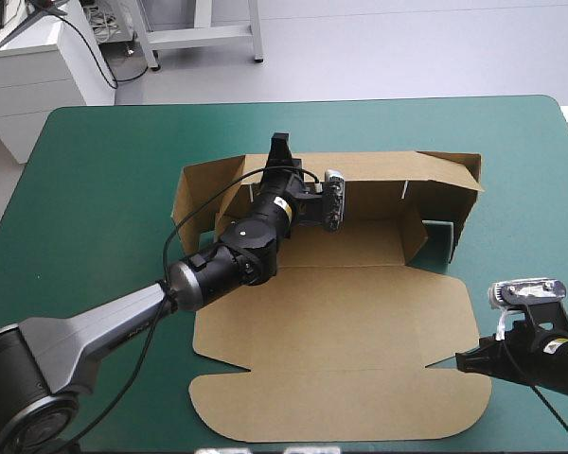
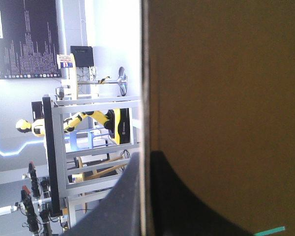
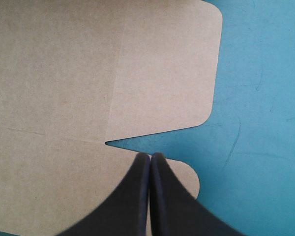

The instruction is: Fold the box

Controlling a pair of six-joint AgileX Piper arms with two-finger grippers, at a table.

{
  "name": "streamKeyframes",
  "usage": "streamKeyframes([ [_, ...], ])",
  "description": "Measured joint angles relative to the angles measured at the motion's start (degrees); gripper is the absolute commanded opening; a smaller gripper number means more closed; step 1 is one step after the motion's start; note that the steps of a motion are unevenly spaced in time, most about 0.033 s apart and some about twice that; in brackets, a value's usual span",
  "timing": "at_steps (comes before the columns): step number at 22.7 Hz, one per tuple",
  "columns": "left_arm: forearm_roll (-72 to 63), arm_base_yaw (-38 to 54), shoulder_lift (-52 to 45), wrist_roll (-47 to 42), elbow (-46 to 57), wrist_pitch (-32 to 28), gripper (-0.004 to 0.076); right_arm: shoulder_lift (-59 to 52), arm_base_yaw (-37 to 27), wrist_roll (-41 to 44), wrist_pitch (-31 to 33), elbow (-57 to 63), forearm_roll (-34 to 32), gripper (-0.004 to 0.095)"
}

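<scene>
Cut-sheet brown board box (image 1: 341,322) mid-table on teal-green table cover (image 1: 95,189), far wall raised, lid flat toward near edge. Raised far wall clamped by black-finned left gripper (image 1: 282,144), one finger on each face. Black-finned right gripper (image 3: 150,156) pressed together, empty, over notch on box's right side.

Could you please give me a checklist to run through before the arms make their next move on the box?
1. Left gripper clamped on the box's far wall: ok, board between its fingers.
2. Far wall raised: ok.
3. Right gripper gripping board: not ok; shut, empty, above the near right notch.
4. Near panels flat on the table: ok.
5. Side walls tucked: cannot tell.
</scene>
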Motion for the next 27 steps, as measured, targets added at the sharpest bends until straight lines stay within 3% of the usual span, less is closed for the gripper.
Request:
streamKeyframes([
  [4, 3.7, 0.0, 2.0, -3.4, 0.0, -0.6, -0.0008, 0.0, 0.0, 0.0, -1.2, 0.0, 0.0, -0.0019],
  [9, 14.2, -0.3, 4.8, -15.2, 0.0, 0.3, -0.0008, 0.0, 0.0, -0.4, -2.9, 0.0, 0.2, -0.0019],
  [17, 19.8, -2.0, 6.0, -19.7, 0.0, -1.9, -0.0008, 0.0, 0.0, 1.0, -4.6, 0.0, 0.8, 0.0017],
  [19, 19.8, -2.0, 6.0, -19.7, 0.0, -2.0, -0.0008, 0.0, 0.0, 1.7, -4.8, 0.0, 0.8, 0.0145],
  [23, 19.8, -2.0, 6.0, -19.7, 0.0, -2.1, -0.0008, 0.0, 0.0, 1.7, -5.7, 0.0, 1.4, 0.0575],
  [25, 19.8, -2.0, 6.0, -19.7, 0.0, -2.1, -0.0008, 0.0, 0.0, 0.5, -6.6, 0.0, 1.8, 0.0675],
  [27, 19.8, -2.0, 6.0, -19.7, 0.0, -2.2, -0.0008, 0.0, 0.0, -0.7, -6.9, 0.0, 1.9, 0.0698],
])
